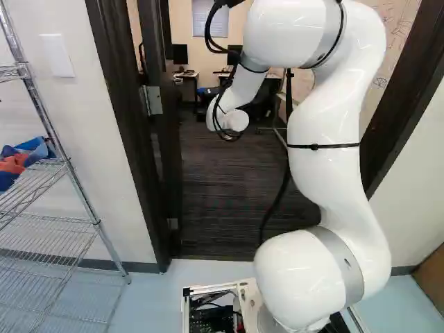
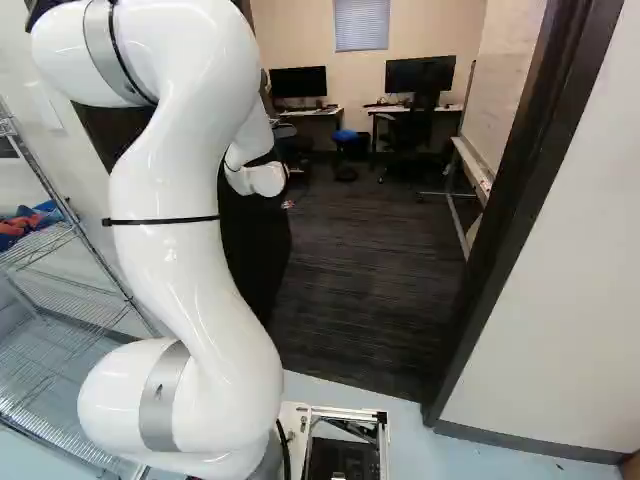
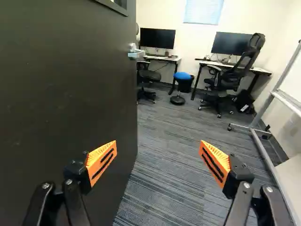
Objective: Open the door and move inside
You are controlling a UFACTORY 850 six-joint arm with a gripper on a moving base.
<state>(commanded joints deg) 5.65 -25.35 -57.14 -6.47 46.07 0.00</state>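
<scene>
Left base view, door: the door (image 1: 170, 173) is open, swung inward, hinges on L; arm (image 1: 329, 166) reaches in past it. If nothing holds it, door could drift back & knock the wrist.
Left base view, rack: wire rack (image 1: 94, 218) stands near hinge-side jamb (image 1: 126, 139); base (image 1: 246, 295) could clip either if it swings L.
Left base view, cable: slack black cable (image 1: 279, 198) beside arm, might snag.
Right base view, jamb: latch-side jamb (image 2: 525, 200) close ahead, to R of base; drifting R prob. means a scrape.
Wrist view, pincer: pincer (image 3: 158, 146) wide, nothing held; one finger v. near door face, so a turn that way may jam it.
Wrist view, handle: door handle (image 3: 136, 53) ahead, ungripped.
Wrist view, stand: whiteboard stand (image 3: 288, 100) opp. door; overcorrecting could catch its legs.
</scene>
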